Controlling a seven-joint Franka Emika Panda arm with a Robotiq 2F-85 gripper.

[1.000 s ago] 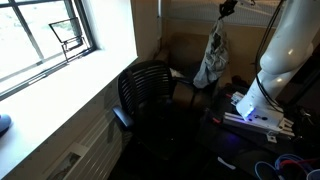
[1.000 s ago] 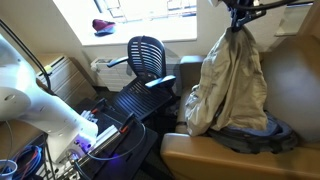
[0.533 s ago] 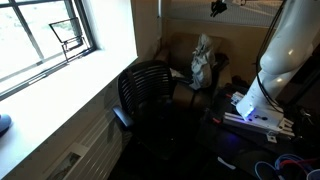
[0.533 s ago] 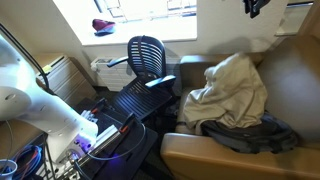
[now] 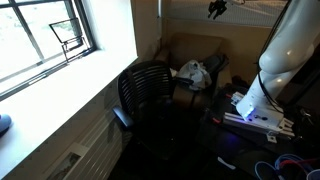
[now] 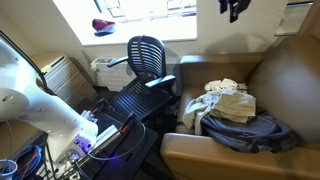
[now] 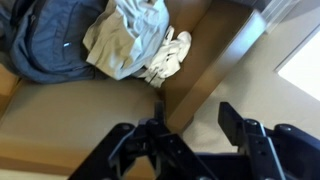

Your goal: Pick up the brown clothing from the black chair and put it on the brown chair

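The brown clothing lies crumpled on the seat of the brown chair, beside its padded arm; it also shows as a pale heap and from above. My gripper hangs high over it, well apart from it. In the wrist view the gripper is open with nothing between its fingers. The black chair with the ribbed round back stands nearer the window, its seat bare; it also fills the middle of an exterior view.
A dark charcoal item lies on the brown chair's seat against the clothing, also seen from the wrist. The white robot base and lit electronics stand beside the chairs. A window sill and radiator line the wall.
The clothing hung from my shut gripper, then fell and settled on the brown chair's seat. The jaws have opened and the gripper has stayed up high.
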